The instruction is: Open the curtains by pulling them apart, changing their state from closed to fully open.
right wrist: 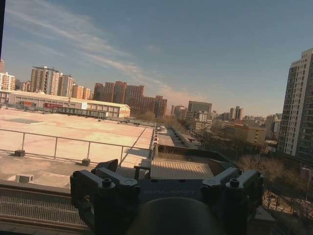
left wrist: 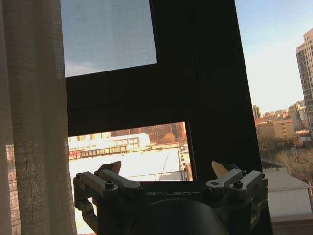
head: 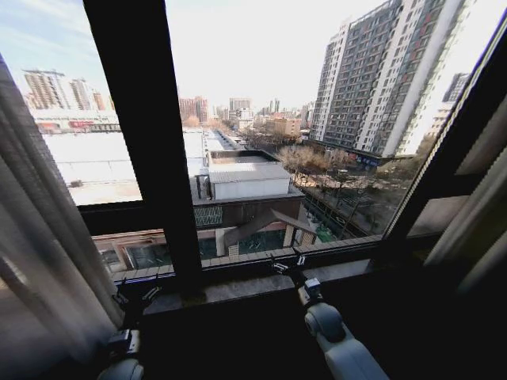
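The curtains are drawn to the sides. The left panel (head: 40,237) hangs bunched at the left edge of the window and the right panel (head: 475,222) at the far right edge. My left gripper (head: 135,297) is low beside the left panel's inner edge, open and holding nothing. In the left wrist view the sheer pleated fabric (left wrist: 34,122) hangs just beside the open left gripper (left wrist: 167,169), apart from its fingers. My right gripper (head: 287,261) sits at the middle of the sill, open and empty, facing the glass (right wrist: 164,169).
A thick dark vertical frame bar (head: 142,119) divides the window, with a horizontal bar (left wrist: 127,105) crossing it. The sill ledge (head: 238,289) runs below the glass. Rooftops and tower blocks (head: 380,71) lie outside.
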